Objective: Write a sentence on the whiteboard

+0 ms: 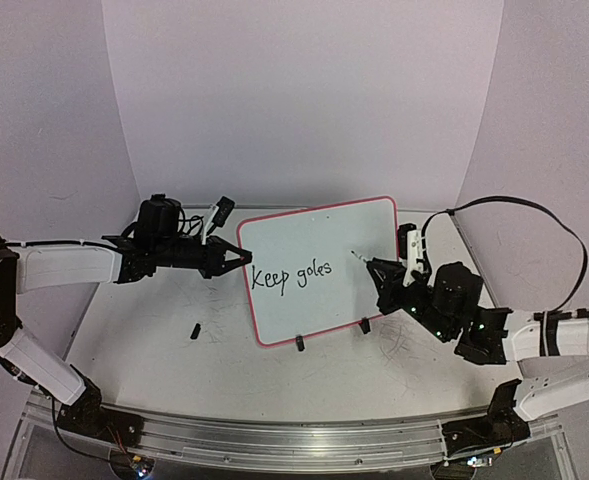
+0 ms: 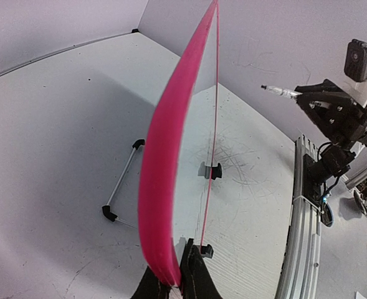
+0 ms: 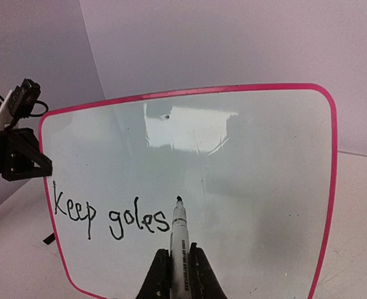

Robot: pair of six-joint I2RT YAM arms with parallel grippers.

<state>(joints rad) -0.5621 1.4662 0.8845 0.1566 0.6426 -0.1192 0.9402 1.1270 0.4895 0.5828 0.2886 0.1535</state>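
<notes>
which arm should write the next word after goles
Right. The right gripper holds the marker, tip just past the last word on the whiteboard; the left gripper is clamped on the board's edge.

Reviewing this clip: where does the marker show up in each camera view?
Top external: marker right of centre, over the whiteboard, at its right side.
Left wrist: marker upper right, clear of the board.
Right wrist: marker bottom centre, pointing up.
Shared landmark: the board's pink border.

Left jaws clamp the whiteboard (image 2: 161, 174) by its pink edge; the marker (image 2: 281, 93) hovers apart
</notes>
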